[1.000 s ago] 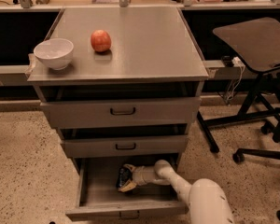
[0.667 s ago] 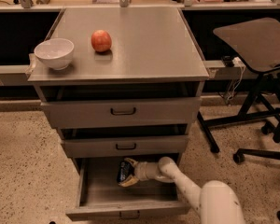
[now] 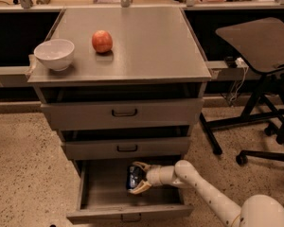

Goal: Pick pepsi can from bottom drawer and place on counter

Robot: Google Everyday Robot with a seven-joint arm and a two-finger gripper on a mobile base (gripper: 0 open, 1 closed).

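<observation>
Item: small dark-blue metal pepsi can [image 3: 134, 177], clamped in my two-finger gripper [image 3: 132, 178].
Location: open grey metal bottom drawer [image 3: 103, 191], floor beneath claw.

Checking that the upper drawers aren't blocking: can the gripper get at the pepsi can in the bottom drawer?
Likely yes: the bottom drawer is pulled out past the drawers above, and the gripper sits inside it, fingers on either side of the pepsi can.

gripper [image 3: 135, 178] grips pepsi can [image 3: 133, 176] in the open bottom drawer [image 3: 104, 195], middle drawer [image 3: 127, 148] close overhead; bowl [image 3: 54, 54] and apple [image 3: 102, 41] crowd counter [image 3: 151, 46] left edge, right side free.
</observation>
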